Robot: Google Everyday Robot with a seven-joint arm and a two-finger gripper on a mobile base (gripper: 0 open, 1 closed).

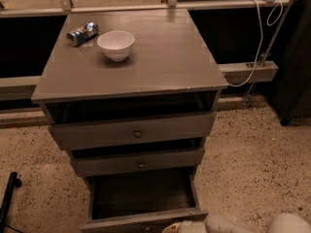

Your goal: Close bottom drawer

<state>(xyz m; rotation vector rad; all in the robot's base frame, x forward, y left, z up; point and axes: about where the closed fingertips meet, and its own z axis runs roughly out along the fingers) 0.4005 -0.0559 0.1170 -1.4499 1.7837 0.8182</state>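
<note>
The bottom drawer (141, 198) of the grey-brown cabinet is pulled far out, so its plank floor shows; its flat front (141, 220) lies along the frame's lower edge. The two drawers above it, each with a small round knob, the upper (137, 133) and the middle (141, 165), stand slightly out. My white arm (233, 224) enters at the bottom right, and my gripper (171, 226) is at the right end of the bottom drawer's front, mostly cut off by the frame edge.
On the cabinet top (160, 57) stand a white bowl (116, 44) and a crushed can (82, 33) lying on its side. A white cable (257, 42) hangs at the right. A black object (7, 198) lies on the speckled floor at the left.
</note>
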